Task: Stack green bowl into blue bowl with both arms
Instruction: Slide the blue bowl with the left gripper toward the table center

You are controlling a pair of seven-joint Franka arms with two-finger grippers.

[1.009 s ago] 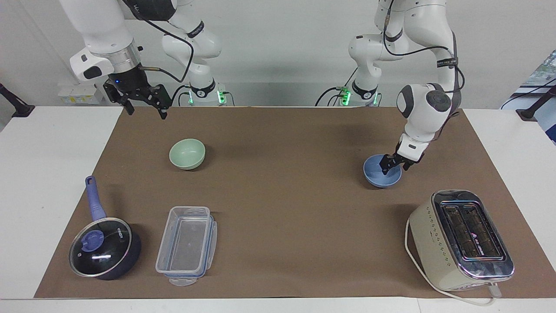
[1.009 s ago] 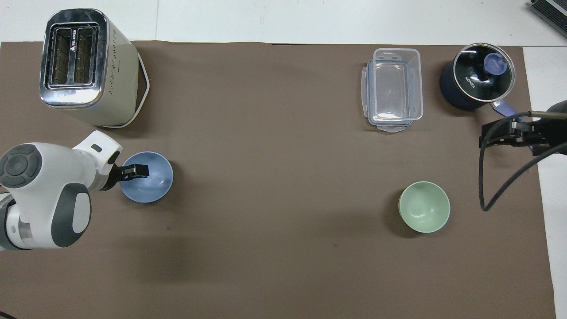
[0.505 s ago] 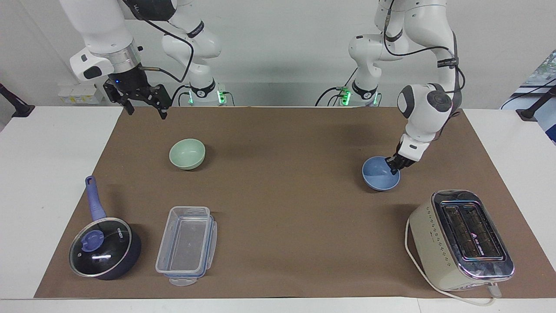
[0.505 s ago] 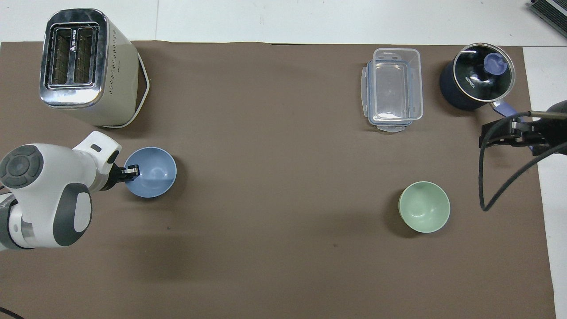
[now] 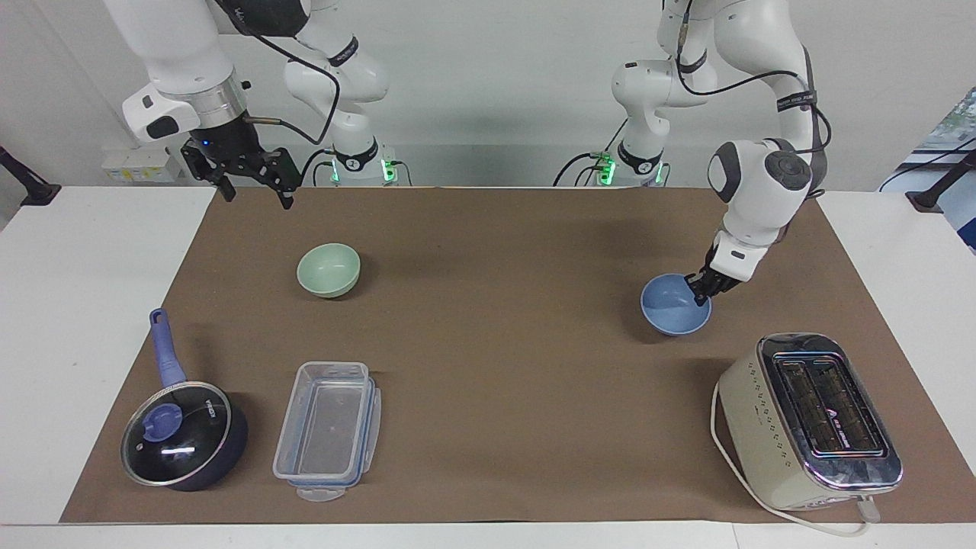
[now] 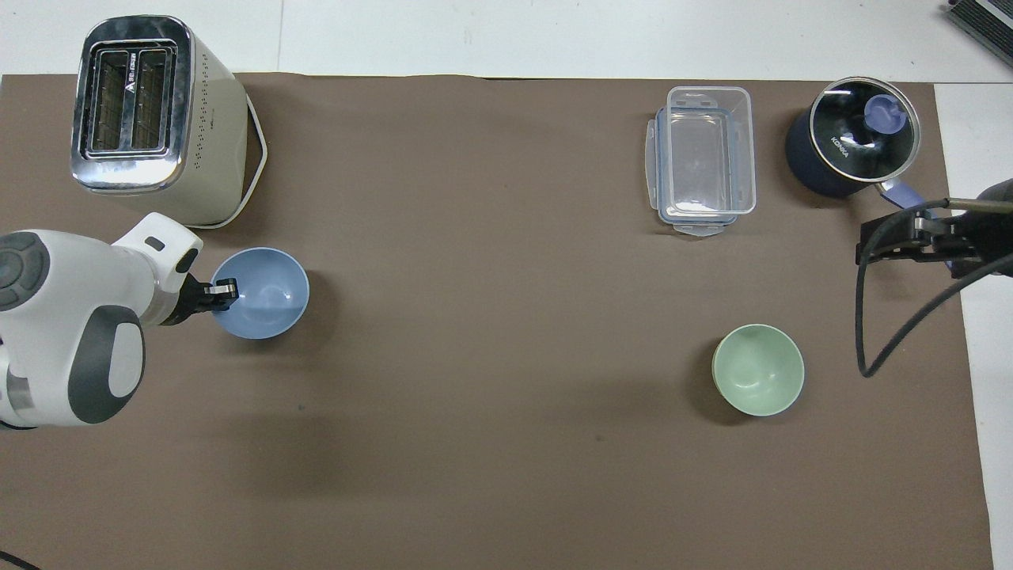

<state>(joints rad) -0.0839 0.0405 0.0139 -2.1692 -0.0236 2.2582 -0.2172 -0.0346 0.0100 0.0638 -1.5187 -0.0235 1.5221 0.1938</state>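
We begin with the blue bowl (image 5: 675, 305), which sits toward the left arm's end of the table, just nearer to the robots than the toaster (image 5: 812, 419). The left gripper (image 5: 700, 291) is clamped on the rim of this bowl on the side facing its own arm, one finger inside the wall and one outside, and the bowl appears tilted, so we judge the lift to be under way. The green bowl (image 5: 329, 269) rests upright on the brown mat (image 5: 488, 381) toward the right arm's end, well apart from the blue bowl, with the clear container (image 5: 328, 427) and the lidded pot (image 5: 183, 438) farther from the robots. The right gripper (image 5: 252, 179) waits in the air over the mat's edge near its base, jaws spread wide and holding nothing. For the step in hand, we recommend raising the blue bowl slowly and carrying it level toward the middle of the table, since a rim pinch lets a bowl swing or slip. We set it down flat and upright before release, so that the right arm has an open, stable target for the green bowl.
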